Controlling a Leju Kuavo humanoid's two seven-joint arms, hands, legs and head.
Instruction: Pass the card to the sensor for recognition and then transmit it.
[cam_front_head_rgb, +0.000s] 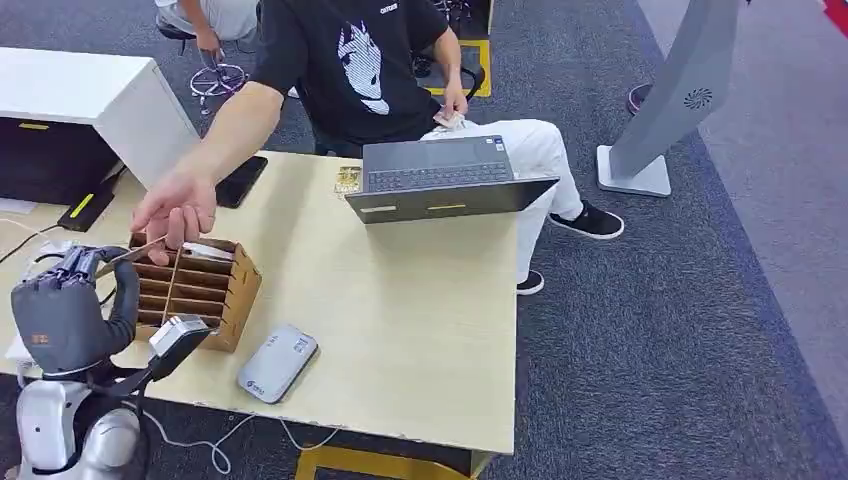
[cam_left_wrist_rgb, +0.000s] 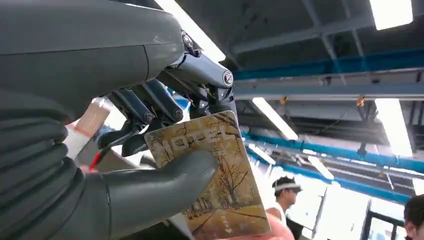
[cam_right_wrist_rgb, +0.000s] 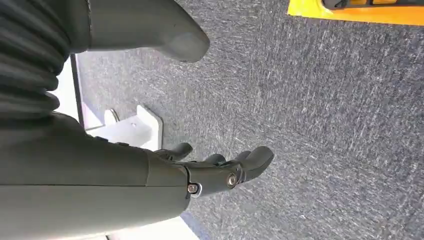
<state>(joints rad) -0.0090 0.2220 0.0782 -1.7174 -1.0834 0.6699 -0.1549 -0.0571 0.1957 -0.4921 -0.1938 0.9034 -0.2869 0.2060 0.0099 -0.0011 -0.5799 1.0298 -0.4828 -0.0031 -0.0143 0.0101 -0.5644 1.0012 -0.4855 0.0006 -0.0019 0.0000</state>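
My left hand is raised at the table's left edge, beside the wooden slotted box. It pinches a gold card printed with trees between thumb and fingers. In the head view the card shows edge-on, and a person's hand reaches across the table and grips its far end. A fingertip of that person touches the card's free edge. The grey-white card sensor lies flat on the table near the front edge, to the right of my left hand. My right hand hangs over the carpet, fingers apart, holding nothing.
A seated person in a black shirt faces me behind the wooden table. An open laptop, a second card and a black phone lie at the far side. A white cabinet stands left, a grey stand right.
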